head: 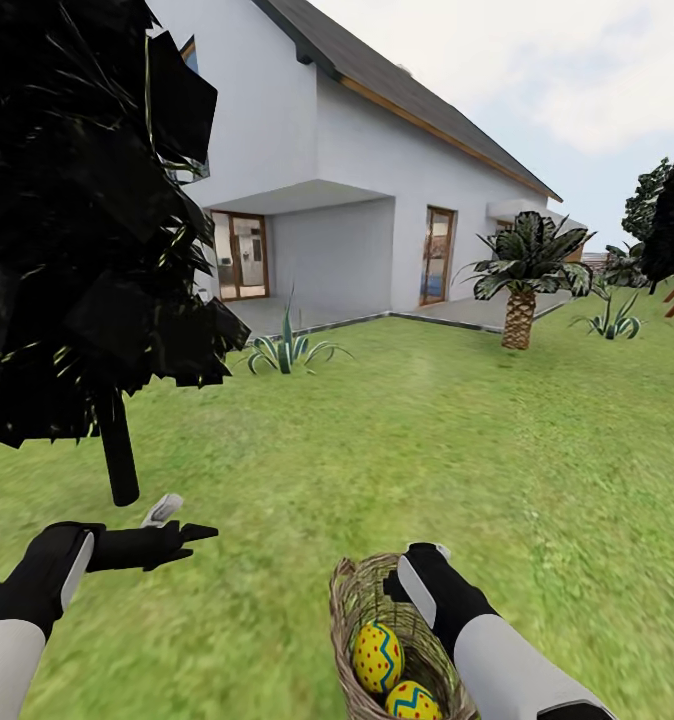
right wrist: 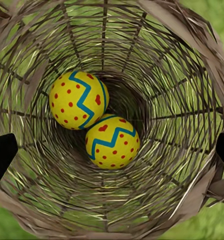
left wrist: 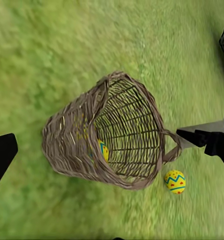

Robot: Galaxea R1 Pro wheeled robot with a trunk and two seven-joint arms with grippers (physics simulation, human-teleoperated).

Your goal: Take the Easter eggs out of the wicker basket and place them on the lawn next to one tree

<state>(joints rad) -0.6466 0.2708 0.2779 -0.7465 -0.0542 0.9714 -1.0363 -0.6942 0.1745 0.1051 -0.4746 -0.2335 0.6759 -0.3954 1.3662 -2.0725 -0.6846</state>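
Eggs (right wrist: pixel 78 99) yellow, red dots, blue zigzag; basket (left wrist: pixel 126 135) tan-brown wicker; lawn (head: pixel 427 430) mottled green.

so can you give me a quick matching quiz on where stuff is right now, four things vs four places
Things:
1 two eggs
2 third egg
3 right gripper
4 palm

Places:
a beside the house
b on the grass next to the basket
c inside the basket
d at the basket's rim

Pairs: 1-c, 2-b, 3-d, 4-a
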